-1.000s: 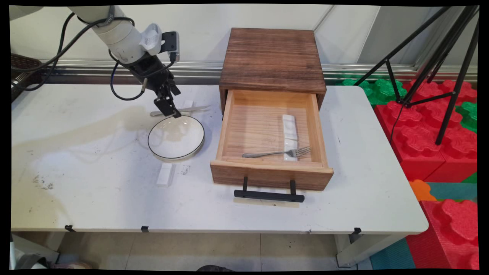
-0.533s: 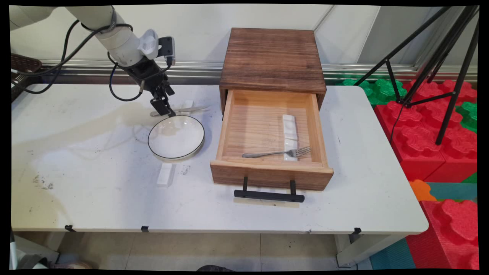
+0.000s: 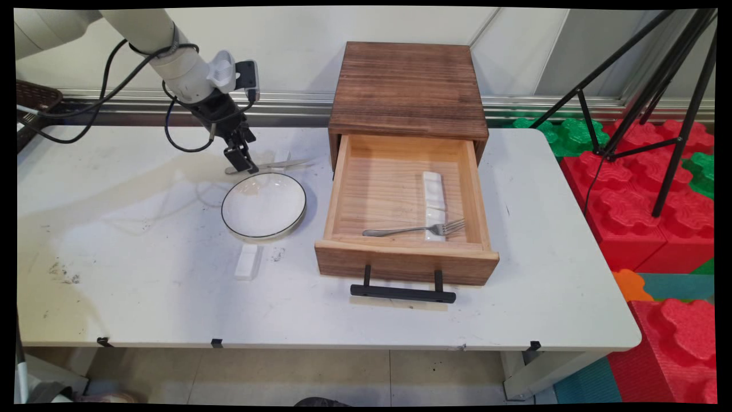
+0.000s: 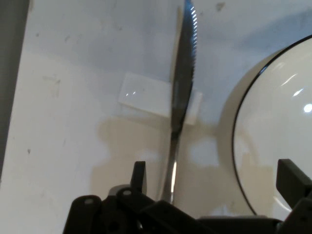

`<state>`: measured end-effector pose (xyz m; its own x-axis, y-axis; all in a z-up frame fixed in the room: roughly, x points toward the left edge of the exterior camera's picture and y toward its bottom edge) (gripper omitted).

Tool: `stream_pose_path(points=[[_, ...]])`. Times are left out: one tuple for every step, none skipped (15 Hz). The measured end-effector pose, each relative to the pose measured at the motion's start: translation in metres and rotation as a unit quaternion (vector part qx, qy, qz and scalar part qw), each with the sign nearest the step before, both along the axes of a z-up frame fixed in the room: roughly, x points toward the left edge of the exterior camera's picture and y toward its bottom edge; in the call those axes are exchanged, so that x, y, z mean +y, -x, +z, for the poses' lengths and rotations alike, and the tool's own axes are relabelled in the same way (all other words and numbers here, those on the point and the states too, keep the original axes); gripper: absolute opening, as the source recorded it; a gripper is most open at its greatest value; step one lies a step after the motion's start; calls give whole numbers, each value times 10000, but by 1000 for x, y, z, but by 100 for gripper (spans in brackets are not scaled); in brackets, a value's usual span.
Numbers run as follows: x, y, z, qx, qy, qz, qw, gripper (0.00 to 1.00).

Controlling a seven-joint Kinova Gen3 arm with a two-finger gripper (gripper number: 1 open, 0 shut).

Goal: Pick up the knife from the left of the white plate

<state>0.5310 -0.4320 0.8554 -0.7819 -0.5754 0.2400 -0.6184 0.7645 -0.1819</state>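
Jaws stand open: in the hand view the black two-finger gripper (image 4: 214,183) shows one fingertip on either side of the handle of a slim silver serrated table knife (image 4: 181,97), not yet touching it. Taking the round white plate with the thin black rim (image 3: 263,205) as the landmark, and working from near to far: a small white oblong block (image 3: 248,261) lies just on the near side of the plate, apart from it. To the plate's right sits the open light-wood drawer (image 3: 343,189) of a dark-topped wooden box (image 3: 407,86), holding a steel fork (image 3: 412,230) across a long white ceramic rest (image 3: 433,197). Just beyond the plate's far rim lies the knife, its blade propped on a second small white rest (image 4: 146,95), so the handle end looks the easier place to grasp. I judge it light, rigid and slick, liable to slip or pivot on the rest if pinched off-centre. The plate's rim is close beside the handle and could be nudged; it looks breakable.
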Motion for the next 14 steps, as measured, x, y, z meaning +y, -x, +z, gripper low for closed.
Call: stream_pose_path(points=[[-2,-3,-3,-13,-7,22,10000,100],[-4,-6,-6,-31,-22,37,10000,100],[-6,-9,-10,-55,-34,53,10000,100],[-8,-11,-12,-70,-41,60,9999,100],[-9,-13,-13,-84,-46,69,9999,100],[-11,-15,-15,-105,-53,79,9999,100],[-12,-17,-16,-117,-59,85,9999,100],[-13,-19,-18,-136,-68,96,9998,100],[-14,-22,-20,-156,-78,110,9998,100],[-16,-25,-21,-173,-86,124,9997,100],[-17,-27,-22,-187,-93,135,9997,100],[-18,-28,-23,-196,-97,141,9997,100],[-19,-30,-24,-207,-104,149,9996,100],[-20,-32,-25,-212,-111,153,9996,100]])
